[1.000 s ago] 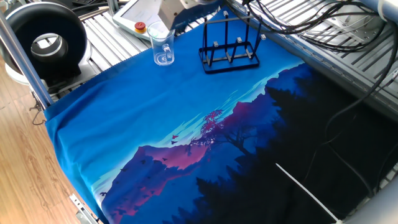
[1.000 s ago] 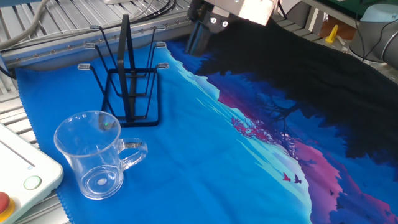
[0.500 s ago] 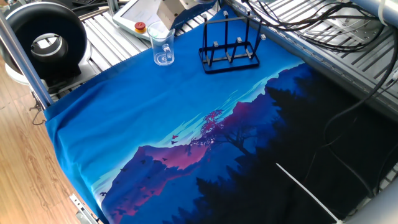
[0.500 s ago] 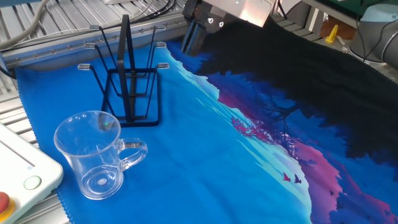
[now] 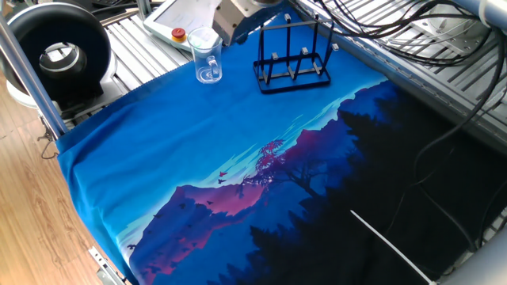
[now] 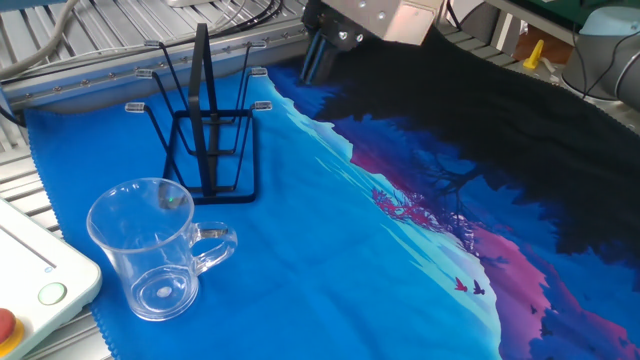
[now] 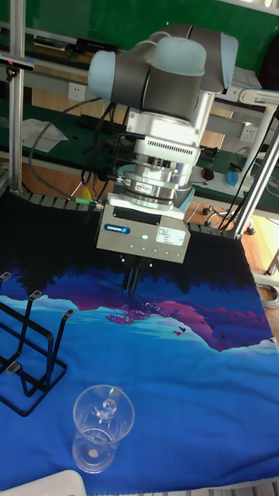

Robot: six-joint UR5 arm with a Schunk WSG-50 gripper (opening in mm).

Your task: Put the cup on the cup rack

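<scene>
Pincer [image 7: 132, 280] hung above the cloth [image 5: 198, 142] behind the rack [image 6: 205, 140], well clear of the cup [image 6: 150, 250]. In the tall fixed view its fingers sat together in one narrow dark stub under the body, so closed and holding nothing.

Change over the last second: the pincer body shifted a little and turned. In one fixed view it slid from over the cup's far side toward the rack side. In the other fixed view the fingers drifted slightly left, then back right, with the body tilted differently. Height looked about the same, no descent.

Cup had not moved. It stood upright on the blue part of the cloth near the tabletop corner, just beside the white pendant [image 5: 178, 16], with its handle pointing toward the open cloth. Rack also unmoved, upright, near the cup but not touching it, all pegs bare.

Meaning for the task: nothing done yet, cup untouched and no grasp begun. The small turn read as the wrist re-aiming, probably lining up for an approach to the cup, though the target could not be told from this alone. The fingers would have to open before any grab, and the clear glass with its side handle would need a careful line-up
</scene>
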